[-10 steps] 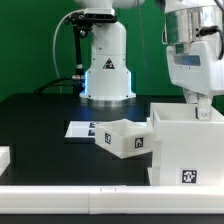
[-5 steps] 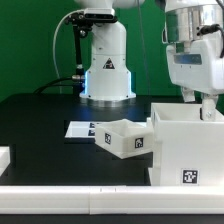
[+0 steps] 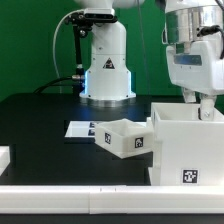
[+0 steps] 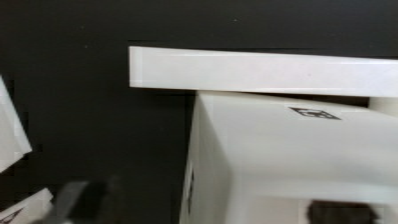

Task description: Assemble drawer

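The drawer's large white cube-shaped shell (image 3: 186, 146) stands at the exterior view's right, with a tag on its front. A smaller white tray (image 3: 125, 139) sits against its left side, tags on its faces. My gripper (image 3: 204, 104) hangs just over the shell's far top edge. In the wrist view the shell (image 4: 294, 165) fills the lower part with a tag on top. My gripper (image 4: 214, 212) is open, its fingers (image 4: 75, 200) wide apart on either side of the shell's edge. It holds nothing.
The marker board (image 3: 79, 130) lies flat left of the tray. A long white border bar (image 3: 70, 198) runs along the front; another white bar (image 4: 267, 72) shows in the wrist view beyond the shell. A white piece (image 3: 3, 158) sits at the left edge. The robot base (image 3: 106, 65) stands behind.
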### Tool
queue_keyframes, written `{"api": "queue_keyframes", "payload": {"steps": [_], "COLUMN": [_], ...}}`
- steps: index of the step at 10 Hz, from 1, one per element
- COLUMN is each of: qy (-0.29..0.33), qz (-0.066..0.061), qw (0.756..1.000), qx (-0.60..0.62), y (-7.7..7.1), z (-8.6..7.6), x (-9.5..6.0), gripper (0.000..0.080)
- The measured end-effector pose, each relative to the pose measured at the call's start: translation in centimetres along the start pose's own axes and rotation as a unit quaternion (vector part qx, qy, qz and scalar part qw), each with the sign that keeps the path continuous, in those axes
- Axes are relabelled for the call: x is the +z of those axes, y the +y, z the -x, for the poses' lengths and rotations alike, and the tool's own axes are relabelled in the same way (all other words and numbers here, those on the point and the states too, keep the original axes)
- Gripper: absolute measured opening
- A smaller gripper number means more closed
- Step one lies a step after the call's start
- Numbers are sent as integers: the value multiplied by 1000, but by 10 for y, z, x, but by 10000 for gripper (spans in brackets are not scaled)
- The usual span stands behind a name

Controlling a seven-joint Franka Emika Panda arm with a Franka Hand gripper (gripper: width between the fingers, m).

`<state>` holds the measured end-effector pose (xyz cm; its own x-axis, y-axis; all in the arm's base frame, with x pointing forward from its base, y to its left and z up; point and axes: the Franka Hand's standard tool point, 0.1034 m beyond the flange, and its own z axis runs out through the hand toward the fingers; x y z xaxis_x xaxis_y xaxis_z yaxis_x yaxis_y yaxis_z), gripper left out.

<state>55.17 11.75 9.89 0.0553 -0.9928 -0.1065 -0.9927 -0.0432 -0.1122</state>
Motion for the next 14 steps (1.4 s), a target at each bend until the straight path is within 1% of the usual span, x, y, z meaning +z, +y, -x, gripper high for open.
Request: {"api": "queue_keyframes", "payload": {"steps": [2, 3, 4, 13, 14], "qy": [0, 0, 0, 0, 0], "qz": [0, 0, 0, 1, 1], "qw": [1000, 1000, 1000, 1000, 1000], "qx": [0, 0, 0, 2, 1], "y": [0, 0, 0, -1, 0], "z": [0, 0, 0, 0, 0], "x": [0, 0, 0, 0, 1], "gripper": [156, 156, 40, 35, 150]}}
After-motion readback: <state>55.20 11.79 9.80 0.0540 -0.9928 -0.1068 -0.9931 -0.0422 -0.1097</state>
